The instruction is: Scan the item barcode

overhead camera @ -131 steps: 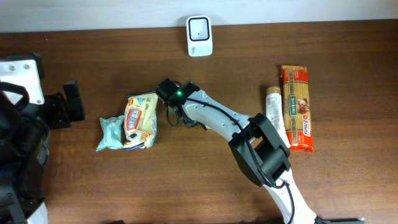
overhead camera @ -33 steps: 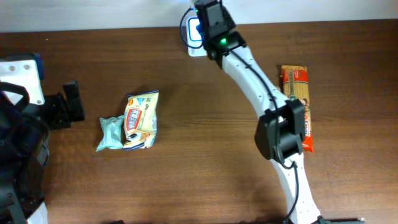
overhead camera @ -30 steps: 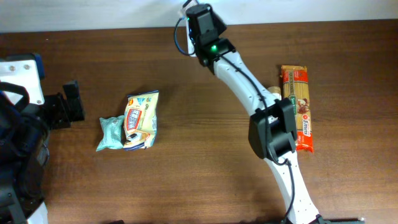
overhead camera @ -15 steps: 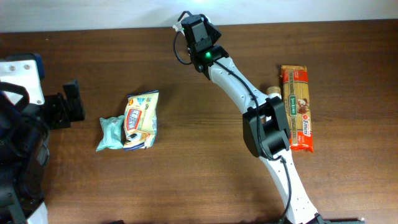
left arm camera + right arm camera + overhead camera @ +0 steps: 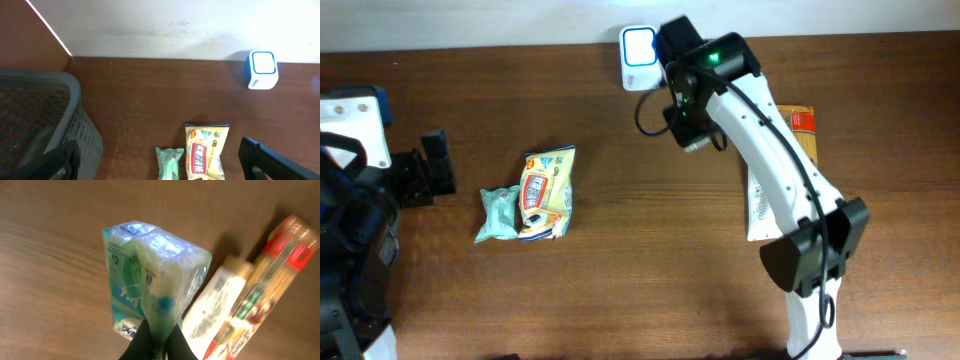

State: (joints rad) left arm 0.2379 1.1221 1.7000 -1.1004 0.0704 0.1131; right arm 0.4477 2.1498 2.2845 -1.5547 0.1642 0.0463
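Right claw (image 5: 156, 346) pinched shut on the film seam of a green pack (image 5: 155, 280), which hangs above the table (image 5: 620, 290) just in front of the white scanner (image 5: 640, 45) at the far edge. About a second ago the same arm lay right over the scanner and hid it. Half a second ago it still lay over the scanner. Now it has swung back to the right and the scanner's window shows in full. That sweep looks like one pass of the pack across the reader. Whether the barcode registered cannot be told from these pictures, and no barcode is visible on the face turned to the wrist camera, so a second presentation may yet be needed.

Only the right wrist view shows the grip and the pack itself, with the pasta packs (image 5: 265, 290) and a pale packet (image 5: 215, 300) on the table beneath. From overhead the wrist covers the load almost entirely. The overhead view alone fixes the arm's place against the scanner, and shows the left claw (image 5: 438, 165) parked wide apart and empty at the table's left edge, well away from the yellow snack bag (image 5: 545, 190). The left wrist view adds a grey basket (image 5: 45, 115).
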